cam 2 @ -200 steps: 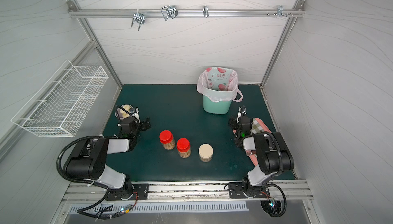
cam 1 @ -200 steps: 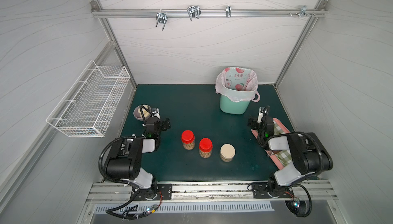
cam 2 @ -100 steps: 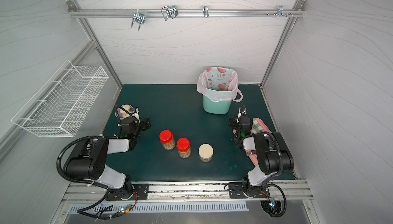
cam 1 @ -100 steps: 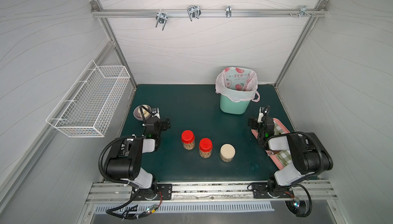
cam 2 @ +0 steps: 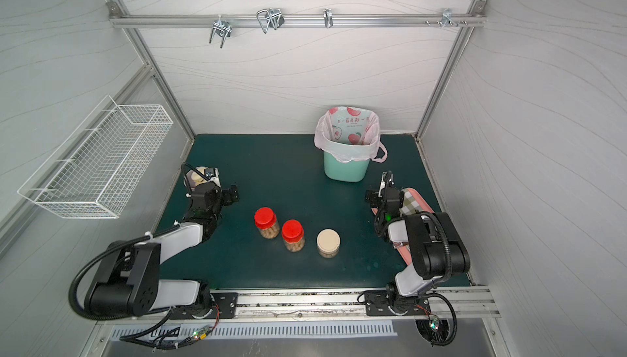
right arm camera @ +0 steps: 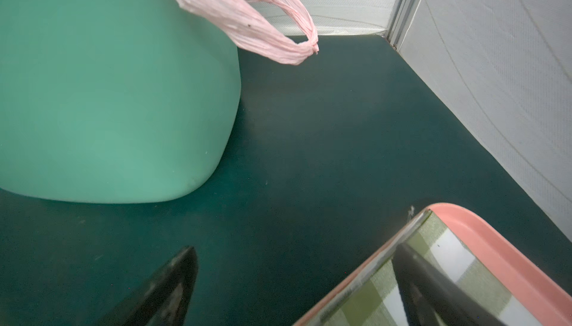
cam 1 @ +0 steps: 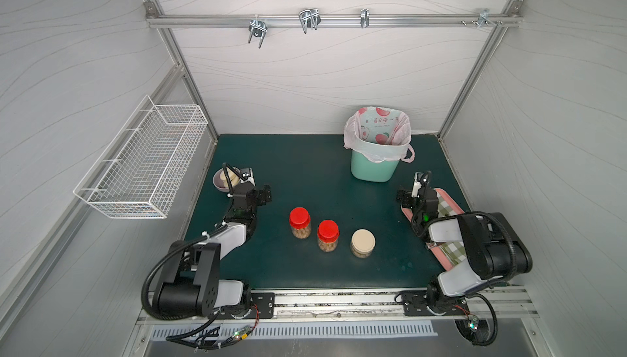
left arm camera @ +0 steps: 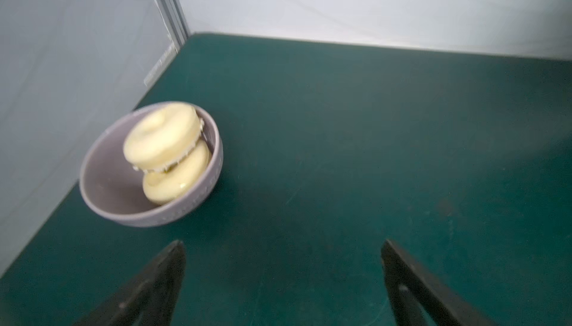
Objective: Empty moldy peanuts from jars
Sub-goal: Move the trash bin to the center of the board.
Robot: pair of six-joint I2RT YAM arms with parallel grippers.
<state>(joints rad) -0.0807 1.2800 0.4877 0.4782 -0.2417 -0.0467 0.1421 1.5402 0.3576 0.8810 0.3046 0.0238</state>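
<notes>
L hand [left arm camera: 282, 244] & R hand [right arm camera: 294, 247]: both spread apart, empty. 3 jars [cam 1: 328, 235], lids [cam 1: 299, 217] on, peanuts [cam 1: 300, 233] inside, stand in row mid tabletop [cam 1: 305, 169], untouched.

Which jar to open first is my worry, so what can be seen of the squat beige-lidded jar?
The squat jar is a clear, wide cylinder, closed by a flat beige lid. It stands upright on the dark green mat at one end of the row, apart from the nearer red-lidded jar. Pale peanuts show through its wall. Nothing else touches it.
</notes>
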